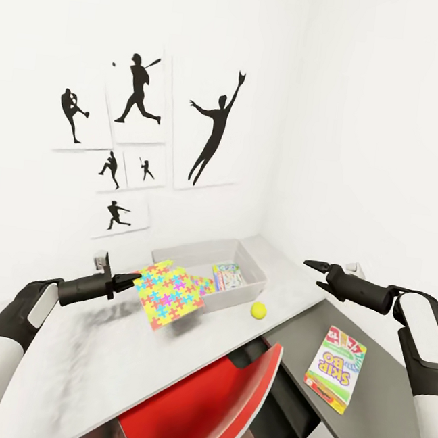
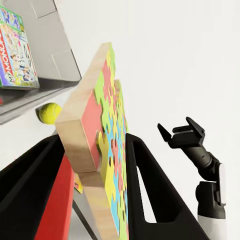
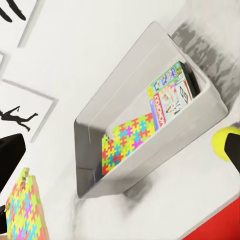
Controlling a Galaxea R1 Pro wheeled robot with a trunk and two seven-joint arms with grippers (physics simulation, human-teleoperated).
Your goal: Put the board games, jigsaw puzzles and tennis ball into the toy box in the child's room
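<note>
My left end effector (image 1: 132, 278) is pinching a jigsaw puzzle (image 1: 169, 294); in the left wrist view both fingers (image 2: 150, 200) press its faces, wooden back on one side, coloured pieces on the other. Left arm stretched forward over the worktop (image 1: 95, 348), forearm nearly level. The puzzle hangs tilted above the worktop, its far edge at the near-left rim of the toy box (image 1: 251, 263); I cannot tell whether it touches the rim.

My right end effector (image 1: 318, 271) is spread, fingers apart, holding nothing. Right arm reaches forward over the lower dark cabinet (image 1: 377, 387), near the worktop's right end.

The toy box sits at the far right corner of the worktop, against the wall. Inside: a second puzzle (image 3: 127, 140) leaning on a wall of the box, and a pale green board game (image 3: 170, 95) at the other end. The tennis ball (image 1: 258, 310) lies on the worktop just beside the box's near wall, close to the front edge. A white-red-yellow board game (image 1: 335, 368) lies flat on the dark cabinet. Red chair (image 1: 204, 408) stands under the worktop's front edge.
</note>
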